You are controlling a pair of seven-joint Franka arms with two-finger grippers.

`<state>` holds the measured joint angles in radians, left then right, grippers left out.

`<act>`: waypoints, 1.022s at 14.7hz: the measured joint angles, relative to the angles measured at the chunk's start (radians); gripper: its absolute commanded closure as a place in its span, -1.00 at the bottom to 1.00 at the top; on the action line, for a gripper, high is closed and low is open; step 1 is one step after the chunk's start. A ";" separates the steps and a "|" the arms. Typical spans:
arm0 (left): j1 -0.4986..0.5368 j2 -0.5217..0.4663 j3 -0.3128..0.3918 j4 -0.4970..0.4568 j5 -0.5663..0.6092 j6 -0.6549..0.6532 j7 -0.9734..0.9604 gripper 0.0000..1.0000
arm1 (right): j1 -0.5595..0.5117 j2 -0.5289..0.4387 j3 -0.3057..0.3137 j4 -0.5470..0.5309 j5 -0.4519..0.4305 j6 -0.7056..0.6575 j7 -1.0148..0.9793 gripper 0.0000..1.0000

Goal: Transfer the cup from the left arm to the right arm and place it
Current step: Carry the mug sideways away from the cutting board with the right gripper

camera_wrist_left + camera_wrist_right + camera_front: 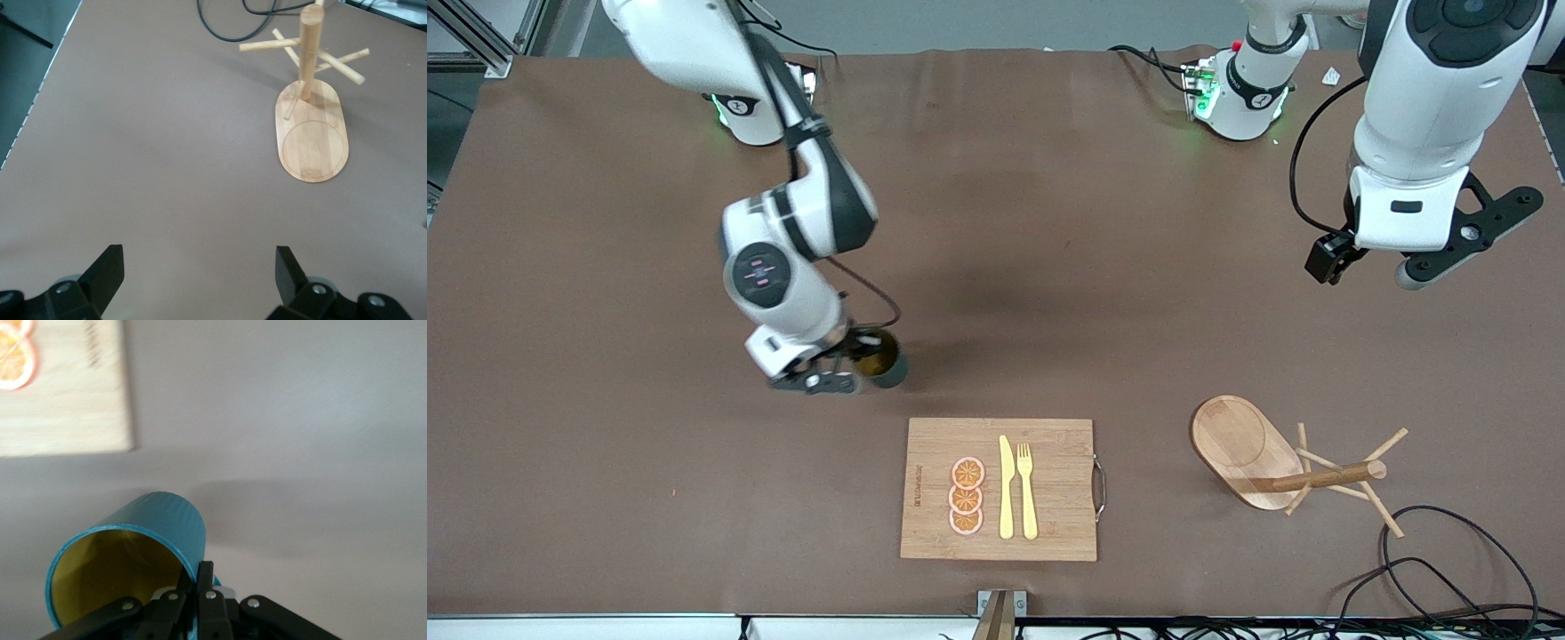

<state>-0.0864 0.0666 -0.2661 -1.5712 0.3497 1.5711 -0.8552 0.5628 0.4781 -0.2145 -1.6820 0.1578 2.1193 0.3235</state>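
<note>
The right pincer (845, 378) is over the table (1049, 267), just beside the cutting board (1000, 489) on the side toward the right arm's end and farther from the front camera than the board. Its fingers (200, 600) are pressed together on the rim of the cup (882, 358), pinching the wall. The front view shows only the cup's dark body and mouth beside the pincer. The right wrist view shows more: teal ribbed outside, mustard inside, cup tilted with its mouth toward the wrist camera, and a corner of the cutting board with an orange slice (12, 360). The cup is held up off the table.

The left pincer (200, 273) waits in the air over the table, toward the left arm's end. The left wrist view shows its fingers spread with nothing between them; the front view shows them too. The wooden peg stand (1280, 462) is beside the cutting board toward the left arm's end. On the board lie three orange slices (967, 496), a knife (1006, 487) and a fork (1027, 489).
</note>
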 measured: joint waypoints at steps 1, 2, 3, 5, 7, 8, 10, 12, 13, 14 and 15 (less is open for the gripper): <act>0.010 0.000 0.000 0.005 -0.012 0.000 0.029 -1.00 | -0.046 -0.001 -0.001 0.000 0.000 -0.002 -0.065 0.99; 0.025 0.000 0.000 0.012 -0.036 0.000 0.064 -1.00 | -0.088 -0.001 -0.001 -0.001 0.000 -0.005 -0.124 0.99; 0.048 0.000 0.000 0.021 -0.064 0.000 0.106 -1.00 | -0.129 -0.001 -0.002 -0.004 -0.001 -0.011 -0.183 0.99; 0.097 0.000 0.002 0.031 -0.124 0.000 0.209 -1.00 | -0.204 -0.001 -0.002 -0.008 -0.001 -0.033 -0.292 0.99; 0.116 0.000 0.017 0.033 -0.156 0.000 0.305 -1.00 | -0.273 -0.002 -0.002 -0.021 -0.001 -0.050 -0.393 0.99; 0.116 0.000 0.026 0.035 -0.165 0.000 0.347 -1.00 | -0.302 -0.002 -0.002 -0.033 -0.001 -0.051 -0.433 0.99; 0.116 -0.003 0.036 0.040 -0.194 0.000 0.428 -1.00 | -0.350 -0.004 -0.003 -0.062 -0.001 -0.051 -0.504 0.99; 0.124 -0.017 0.048 0.039 -0.226 -0.006 0.481 -1.00 | -0.399 -0.011 -0.003 -0.093 -0.002 -0.037 -0.578 0.99; 0.132 -0.029 0.055 0.032 -0.254 -0.009 0.497 -1.00 | -0.423 -0.015 -0.003 -0.110 -0.002 -0.012 -0.613 0.99; 0.137 -0.043 0.067 0.020 -0.281 -0.011 0.512 -1.00 | -0.443 -0.018 -0.003 -0.132 -0.002 0.024 -0.639 0.99; 0.140 -0.057 0.082 0.006 -0.301 -0.011 0.543 -1.00 | -0.457 -0.020 -0.003 -0.155 -0.002 0.061 -0.659 0.99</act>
<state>0.0531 0.0094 -0.1838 -1.5654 0.0490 1.5600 -0.3127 0.1057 0.4584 -0.2176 -1.8368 0.1555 2.1800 -0.3356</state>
